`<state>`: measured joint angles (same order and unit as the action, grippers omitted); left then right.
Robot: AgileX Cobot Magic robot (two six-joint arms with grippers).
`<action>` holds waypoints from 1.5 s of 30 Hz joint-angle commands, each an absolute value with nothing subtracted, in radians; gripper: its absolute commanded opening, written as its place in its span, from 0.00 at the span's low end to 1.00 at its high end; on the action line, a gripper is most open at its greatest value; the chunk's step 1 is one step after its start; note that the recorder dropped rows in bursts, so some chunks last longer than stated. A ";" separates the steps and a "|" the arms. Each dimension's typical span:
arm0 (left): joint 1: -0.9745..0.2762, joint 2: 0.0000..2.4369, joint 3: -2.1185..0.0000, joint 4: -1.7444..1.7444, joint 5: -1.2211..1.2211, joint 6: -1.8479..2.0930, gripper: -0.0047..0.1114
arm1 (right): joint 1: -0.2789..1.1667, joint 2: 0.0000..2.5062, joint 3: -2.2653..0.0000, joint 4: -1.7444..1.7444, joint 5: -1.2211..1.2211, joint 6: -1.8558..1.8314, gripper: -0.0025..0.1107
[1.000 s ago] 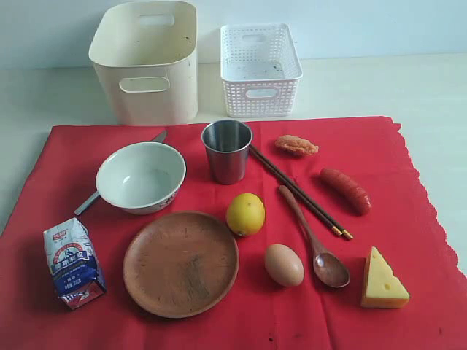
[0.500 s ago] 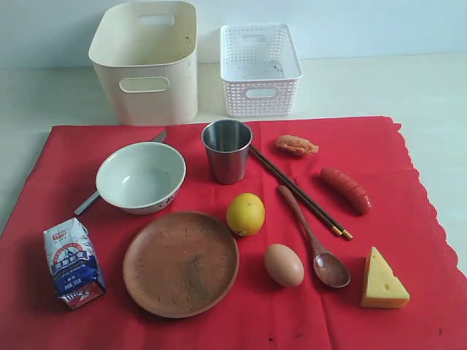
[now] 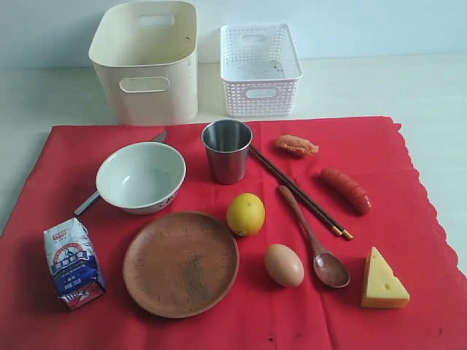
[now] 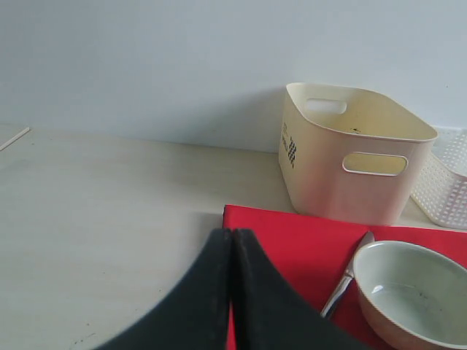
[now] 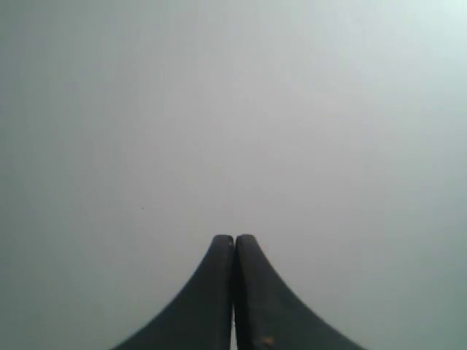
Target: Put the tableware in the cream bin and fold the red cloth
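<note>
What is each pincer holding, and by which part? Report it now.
Nothing is held. The left pincer and the right pincer are both shut on nothing, and neither reaches over the red cloth in the exterior view.

The left tool [image 4: 232,239] is held shut, its 2 dark fingers [image 4: 208,299] pressed together along their inner edges so that only a thin seam is seen between them. Nothing is gripped. The right tool [image 5: 234,242] is likewise closed, its 2 fingers [image 5: 208,302] met at the tips, with nothing held. Both pairs are flared outward towards their bases.
</note>
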<state>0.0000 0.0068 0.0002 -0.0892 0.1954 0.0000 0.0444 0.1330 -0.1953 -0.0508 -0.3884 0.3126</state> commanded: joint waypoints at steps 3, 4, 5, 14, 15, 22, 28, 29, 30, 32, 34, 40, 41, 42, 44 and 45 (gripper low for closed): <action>0.001 0.000 0.000 -0.097 0.197 0.000 0.06 | 0.038 0.532 -0.414 -0.063 -0.115 0.317 0.02; 0.001 0.000 0.000 -0.097 0.197 0.000 0.06 | 0.038 0.582 -0.433 -0.063 -0.090 0.317 0.02; 0.001 0.000 0.000 -0.097 0.197 0.000 0.06 | 0.045 0.643 -0.455 -0.063 -0.060 0.317 0.02; 0.001 0.000 0.000 -0.097 0.197 0.000 0.06 | 0.261 1.157 -0.656 -0.063 0.114 0.232 0.02; 0.001 0.000 0.000 -0.097 0.197 0.000 0.06 | 0.293 1.211 -0.682 -0.063 0.130 0.220 0.02; 0.001 0.000 0.000 -0.097 0.197 0.000 0.06 | 0.438 1.522 -0.848 -0.059 0.284 0.177 0.02; 0.001 0.000 0.000 -0.097 0.197 0.000 0.06 | 0.515 1.680 -0.974 -0.059 0.341 0.174 0.18; 0.001 0.000 0.000 -0.097 0.197 0.000 0.06 | 0.526 1.703 -0.991 -0.059 0.351 0.167 0.21; 0.001 0.000 0.000 -0.097 0.197 0.000 0.06 | 0.536 1.725 -1.009 -0.059 0.353 0.141 0.26; 0.001 0.000 0.000 -0.097 0.197 0.000 0.06 | 0.553 1.764 -1.044 -0.059 0.351 0.100 0.33; 0.001 0.000 0.000 -0.097 0.197 0.000 0.06 | 0.565 1.805 -1.076 -0.056 0.354 0.085 0.42; 0.001 0.000 0.000 -0.097 0.197 0.000 0.06 | 0.562 1.919 -1.162 -0.062 0.398 0.075 0.55; 0.001 0.000 0.000 -0.097 0.197 0.000 0.06 | 0.562 1.934 -1.176 -0.062 0.400 0.072 0.55; 0.001 0.000 0.000 -0.097 0.197 0.000 0.06 | 0.562 1.956 -1.190 -0.062 0.398 0.070 0.55; 0.001 0.000 0.000 -0.097 0.197 0.000 0.06 | 0.562 1.991 -1.221 -0.069 0.398 0.070 0.55; 0.001 0.000 0.000 -0.097 0.197 0.000 0.06 | 0.562 2.011 -1.236 -0.082 0.398 0.070 0.55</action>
